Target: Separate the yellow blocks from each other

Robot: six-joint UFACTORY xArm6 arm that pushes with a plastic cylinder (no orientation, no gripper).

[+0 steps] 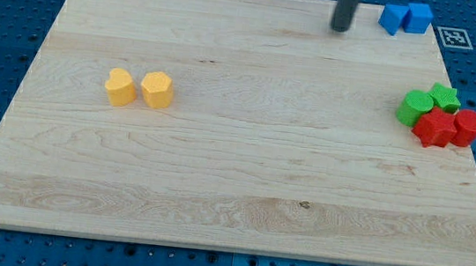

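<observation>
Bare end effector, my tip (341, 29), far from both yellow blocks (139, 89).

The wooden desk (240, 195) carries two yellow blocks (139, 89) at the view's left. Blue blocks (406, 18), green blocks (427, 103) and red blocks (449, 127) sit at its right.

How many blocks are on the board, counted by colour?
Yellow: 2, a yellow heart block and a yellow block
Blue: 2
Green: 2
Red: 2
Total: 8
</observation>
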